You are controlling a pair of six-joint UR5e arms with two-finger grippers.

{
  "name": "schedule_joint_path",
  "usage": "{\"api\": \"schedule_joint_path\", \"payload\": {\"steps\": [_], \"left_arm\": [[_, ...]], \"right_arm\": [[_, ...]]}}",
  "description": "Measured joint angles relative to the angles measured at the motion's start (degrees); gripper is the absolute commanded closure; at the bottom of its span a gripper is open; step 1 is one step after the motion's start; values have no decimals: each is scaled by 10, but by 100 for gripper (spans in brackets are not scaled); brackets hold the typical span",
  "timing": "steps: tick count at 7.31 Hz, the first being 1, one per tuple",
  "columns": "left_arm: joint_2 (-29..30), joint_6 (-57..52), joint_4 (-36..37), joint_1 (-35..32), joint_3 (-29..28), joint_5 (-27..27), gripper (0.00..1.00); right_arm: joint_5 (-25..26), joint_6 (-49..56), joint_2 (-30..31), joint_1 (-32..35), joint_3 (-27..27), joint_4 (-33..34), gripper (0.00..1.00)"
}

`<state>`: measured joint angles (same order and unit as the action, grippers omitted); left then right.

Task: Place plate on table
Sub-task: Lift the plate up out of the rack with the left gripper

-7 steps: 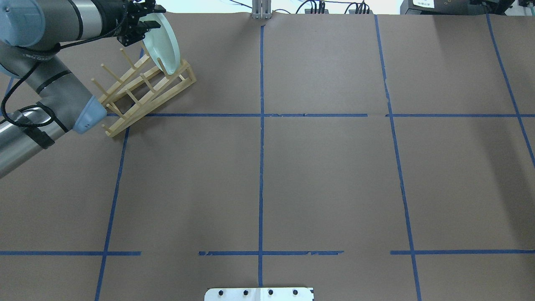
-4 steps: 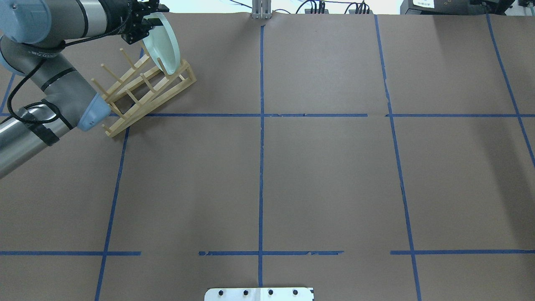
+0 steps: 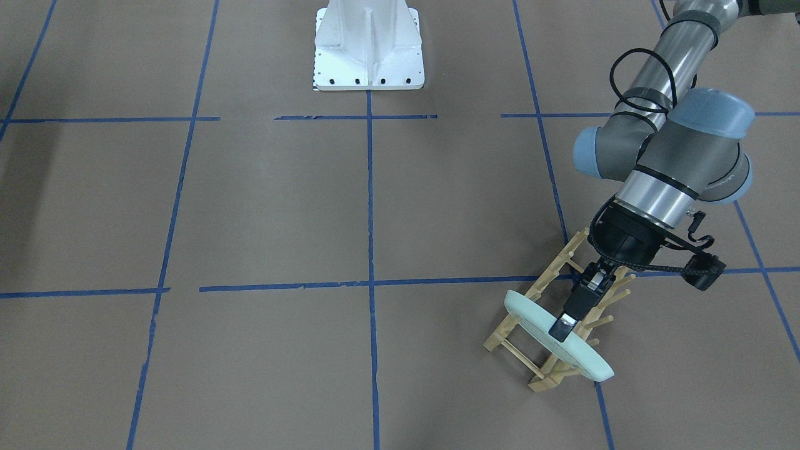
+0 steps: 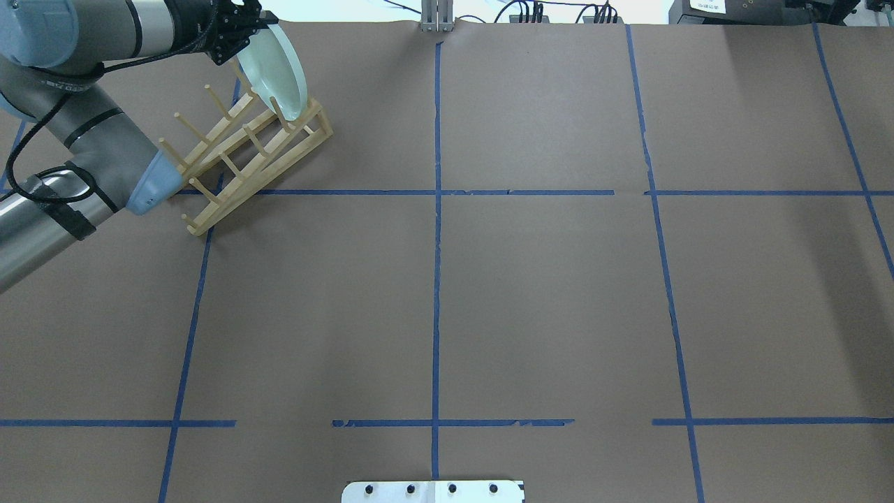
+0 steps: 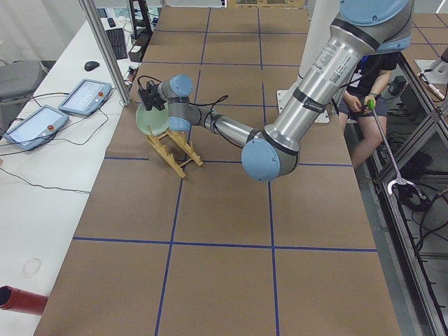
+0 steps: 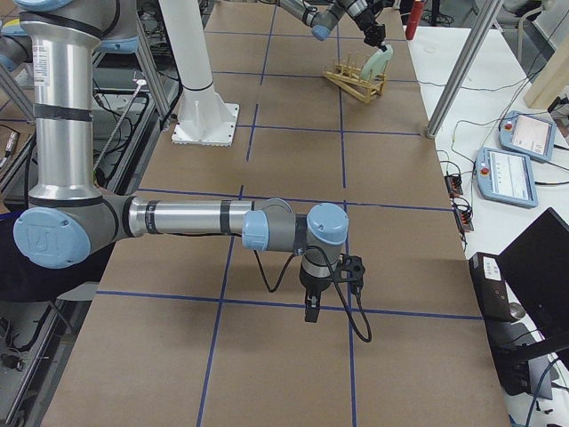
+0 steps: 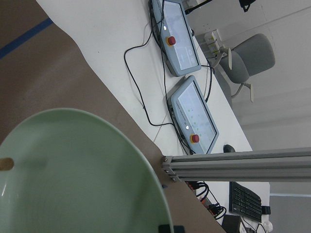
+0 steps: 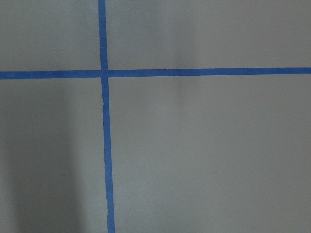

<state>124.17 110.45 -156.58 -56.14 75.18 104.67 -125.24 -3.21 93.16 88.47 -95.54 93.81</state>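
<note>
Clearly, the left gripper (image 3: 562, 329) pinches the rim of the plain, pale mint-green round plate (image 3: 531, 317).

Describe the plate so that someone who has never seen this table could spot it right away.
On the brown table with blue tape lines, find the wooden peg rack at the far side on the robot's left. The plate stands on edge at the rack's far end, held by the left gripper. It alone is round and pale mint green.
</note>
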Motion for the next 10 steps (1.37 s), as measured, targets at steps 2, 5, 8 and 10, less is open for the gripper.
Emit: {"api": "schedule_joint_path", "payload": {"steps": [2,5,8,10], "left_arm": [[-1,-2,0,-12,13,15,100],[-4,2,2,-74,44,96,100],[-3,-4,96,-134,126,199,100],[-2,-55,232,-135,216,211,100]], "right_arm": [[0,0,0,0,0,0,0],[0,0,0,0,0,0,0],[0,0,0,0,0,0,0],[0,0,0,0,0,0,0]]}}
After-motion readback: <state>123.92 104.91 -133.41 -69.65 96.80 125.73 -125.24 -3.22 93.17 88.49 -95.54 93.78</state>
